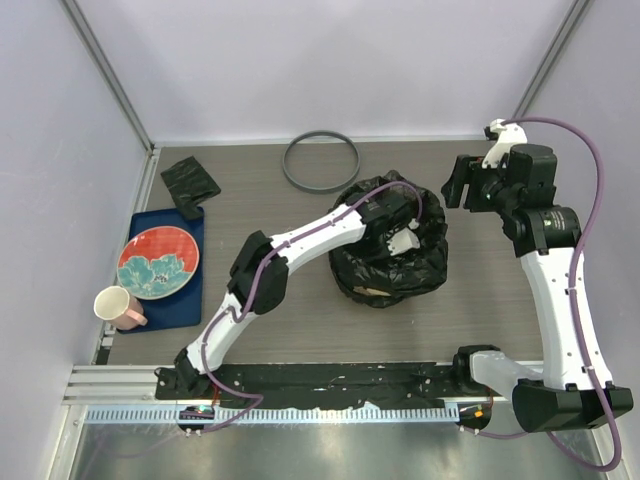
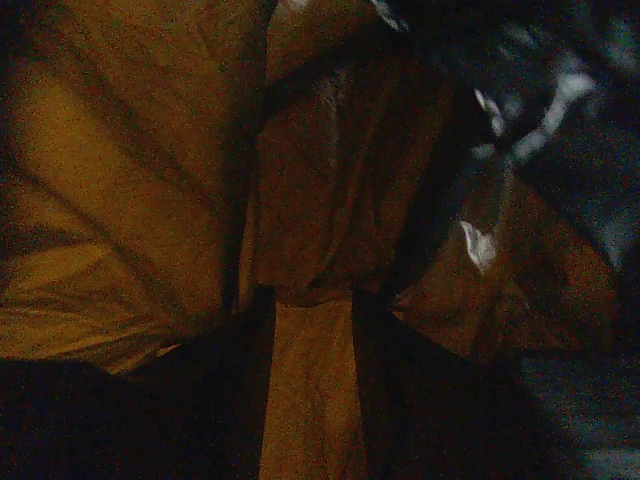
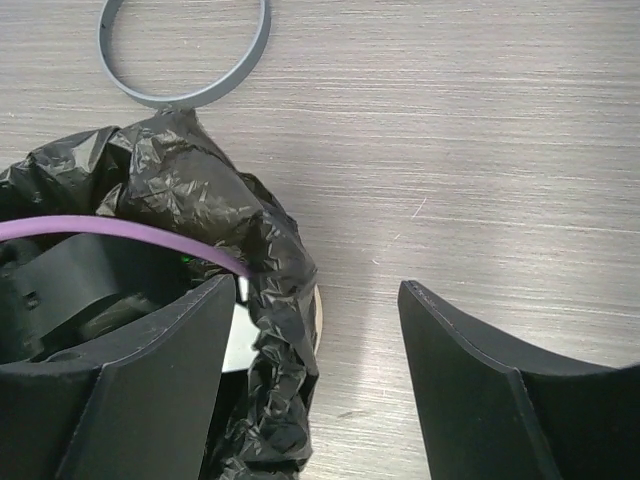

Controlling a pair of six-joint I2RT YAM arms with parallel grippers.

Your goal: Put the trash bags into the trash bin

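Note:
The trash bin [image 1: 372, 291] stands mid-table, almost wholly wrapped in a large crinkly black trash bag [image 1: 430, 262] draped over its mouth. My left gripper [image 1: 405, 232] reaches down inside it. In the left wrist view it is dark: orange-lit film fills the frame and lies between the two dark fingers of the left gripper [image 2: 310, 300], which stand partly apart. My right gripper [image 1: 455, 185] hovers open just right of the bin. In its wrist view the right gripper [image 3: 315, 288] straddles the trash bag's [image 3: 200, 190] hanging edge and a sliver of the trash bin's rim [image 3: 318, 320]. A small folded trash bag [image 1: 190, 185] lies far left.
A loose grey ring [image 1: 284, 165] lies behind the bin, also in the right wrist view as the grey ring [image 3: 185, 100]. A blue tray [image 1: 195, 300] at the left holds a patterned plate [image 1: 158, 262], with a pink cup [image 1: 118, 305] at its corner.

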